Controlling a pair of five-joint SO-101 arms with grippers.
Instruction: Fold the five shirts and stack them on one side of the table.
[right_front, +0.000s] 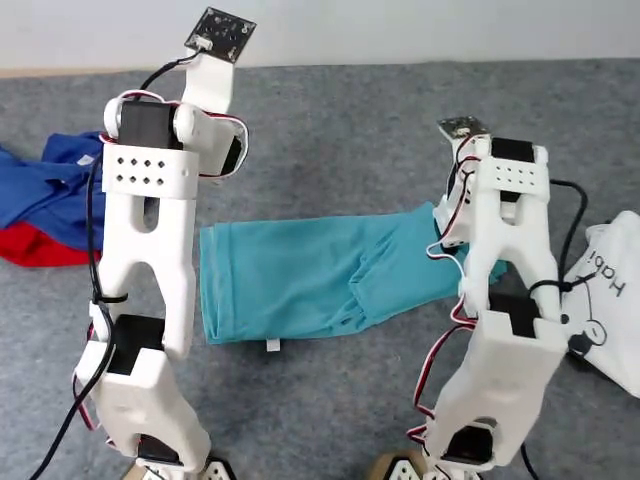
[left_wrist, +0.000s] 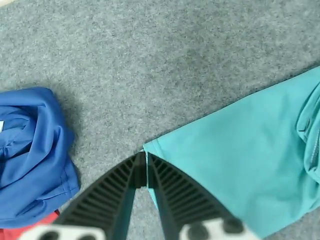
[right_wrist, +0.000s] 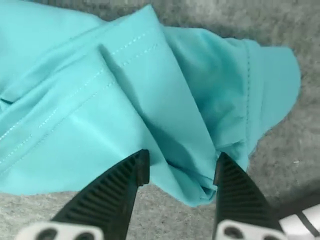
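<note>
Crosswise on the table (right_front: 350, 110), the teal shirt (right_front: 300, 280) runs arm to arm: left pincer (left_wrist: 146, 162) shut above its corner, right pincer (right_wrist: 182, 162) apart, straddling the bunched far end.

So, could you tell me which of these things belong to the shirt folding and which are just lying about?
Belong to the job:
teal shirt, lying on the mat, with the open right gripper over a fold
blue shirt
red shirt
white shirt

Just lying about:
grey mat
black cable
</note>
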